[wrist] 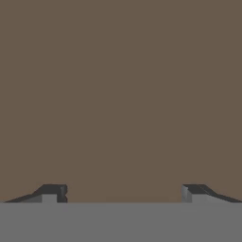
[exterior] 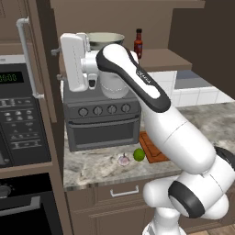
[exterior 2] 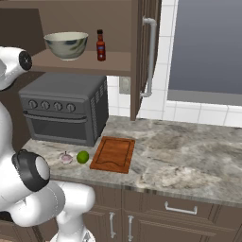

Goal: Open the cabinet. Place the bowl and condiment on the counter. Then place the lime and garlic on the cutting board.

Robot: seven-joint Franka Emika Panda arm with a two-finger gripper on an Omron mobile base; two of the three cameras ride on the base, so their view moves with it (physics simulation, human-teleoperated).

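Cabinet point(exterior 2: 142, 56) doors stand open, and the jaws are spread wide apart with nothing between them, facing a plain brown panel up close. Above the toaster oven point(exterior 2: 64, 113), the bowl point(exterior 2: 66, 45) and condiment point(exterior 2: 100, 45) sit on the shelf. In front of the oven: garlic point(exterior 2: 66, 158), lime point(exterior 2: 82, 157), then cutting board point(exterior 2: 113, 154) on the surface point(exterior 2: 189, 156).
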